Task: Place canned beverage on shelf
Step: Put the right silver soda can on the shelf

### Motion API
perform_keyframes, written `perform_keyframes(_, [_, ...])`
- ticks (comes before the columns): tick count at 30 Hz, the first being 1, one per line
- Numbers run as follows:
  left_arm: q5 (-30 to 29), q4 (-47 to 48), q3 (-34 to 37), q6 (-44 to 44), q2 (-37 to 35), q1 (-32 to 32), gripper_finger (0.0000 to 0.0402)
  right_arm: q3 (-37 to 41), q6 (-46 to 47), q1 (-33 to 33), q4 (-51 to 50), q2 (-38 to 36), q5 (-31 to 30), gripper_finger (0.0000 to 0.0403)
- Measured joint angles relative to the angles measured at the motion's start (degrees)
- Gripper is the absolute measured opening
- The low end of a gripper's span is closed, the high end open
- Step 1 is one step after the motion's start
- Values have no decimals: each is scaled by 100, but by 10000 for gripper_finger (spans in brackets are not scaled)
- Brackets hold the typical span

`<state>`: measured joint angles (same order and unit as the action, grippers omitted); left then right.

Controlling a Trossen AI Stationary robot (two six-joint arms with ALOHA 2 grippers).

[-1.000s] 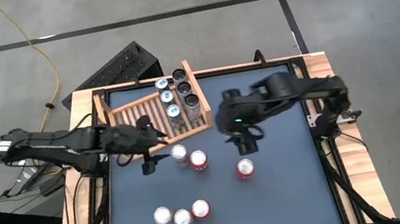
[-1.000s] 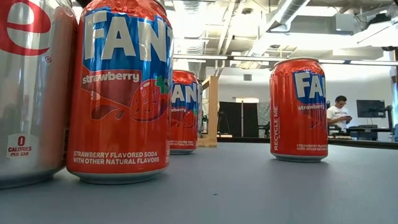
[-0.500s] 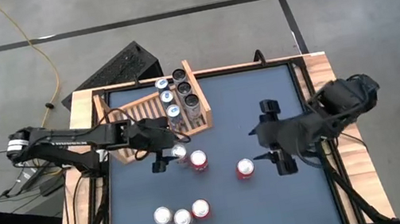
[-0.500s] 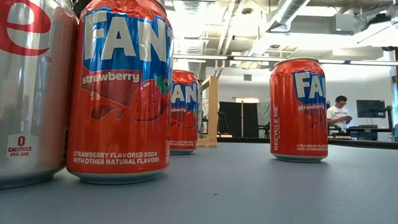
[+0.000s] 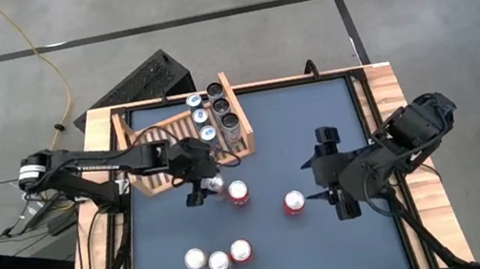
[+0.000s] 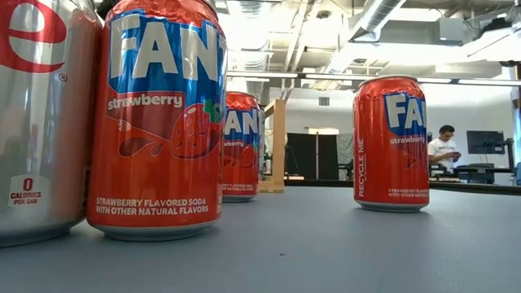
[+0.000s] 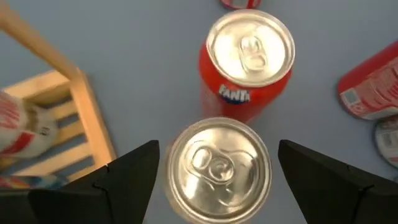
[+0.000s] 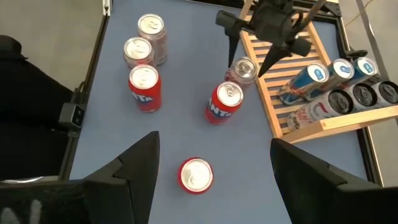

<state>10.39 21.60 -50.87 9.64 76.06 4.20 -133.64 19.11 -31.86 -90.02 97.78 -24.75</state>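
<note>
The left claw (image 5: 200, 189) hung over a silver-topped can (image 5: 215, 183) standing on the dark tabletop (image 5: 335, 245), just off the near edge of the light-wood slatted shelf (image 5: 163, 137). In the left wrist view the claw (image 7: 214, 171) stood wide, its two dark fingers (image 7: 127, 177) on either side of that can (image 7: 217, 165) without touching it. A red Fanta can (image 7: 249, 62) stood just beyond it, close to touching.

The right claw (image 5: 324, 179) was over the right half of the tabletop, also spread wide and holding nothing, with a lone red Fanta can (image 5: 294, 202) just beside it. That can (image 8: 196, 174) sat between the fingers in the right wrist view, farther down on the tabletop.

The shelf held six cans (image 5: 215, 114) in two rows at its right end against a raised side board: three blue-and-white ones and three with dark tops. The rest of its slats were bare.

Near the front of the tabletop three more cans (image 5: 218, 259) stood in a tight row, two silver and one red. In the low view a silver can (image 6: 41, 122) and a strawberry Fanta can (image 6: 159, 122) filled the left, and a person (image 6: 444, 150) sat in the room far behind.
</note>
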Motion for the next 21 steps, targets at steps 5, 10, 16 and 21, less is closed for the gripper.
perform_keyframes(5, [77,16,-2,71,229,-8,316,0,39,0,0,2,0,277])
perform_keyframes(10, [-25,55,-17,156,515,20,316,0,41,0,0,2,0,277])
perform_keyframes(16, [-75,69,-22,178,639,19,310,0,51,0,0,2,0,277])
perform_keyframes(21, [-163,148,-9,97,544,16,292,0,51,0,0,2,0,277])
